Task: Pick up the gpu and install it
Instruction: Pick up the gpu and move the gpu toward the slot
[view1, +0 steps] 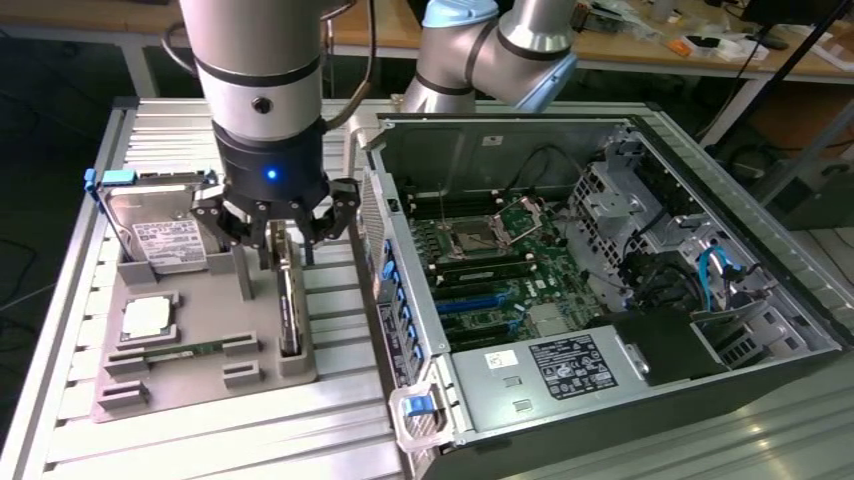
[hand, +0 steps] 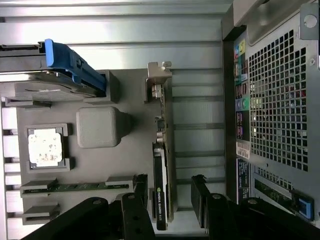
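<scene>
gpu (view1: 286, 305) (hand: 163, 160): It stands on its thin edge in a slot of the gray tray. It is on the side of the tray nearest the computer case. One end has a silver bracket.
My fingers (view1: 322, 220) (hand: 201, 196): They are spread wide apart and hold nothing. In the wrist view there is one on each side of the gpu's dark end. I see a gap on both sides.
Gray tray (view1: 200, 385) (hand: 125, 165): It lies flat on the surface, just beside the case.
Hard drive (view1: 163, 240) (hand: 35, 82): It is silver with a blue frame. It leans in the tray, well apart from the gpu.
Chip (view1: 144, 318) (hand: 45, 148): It is a small square lying flat in its own pocket of the tray.
Memory stick (view1: 180, 352) (hand: 75, 187): It is long, thin and green, and sits near the chip.
Computer case (view1: 534, 150) (hand: 280, 100): It lies open on its side, and I can see the green board inside.
Surface (view1: 267, 435) (hand: 125, 30): It is made of silver metal strips.
</scene>
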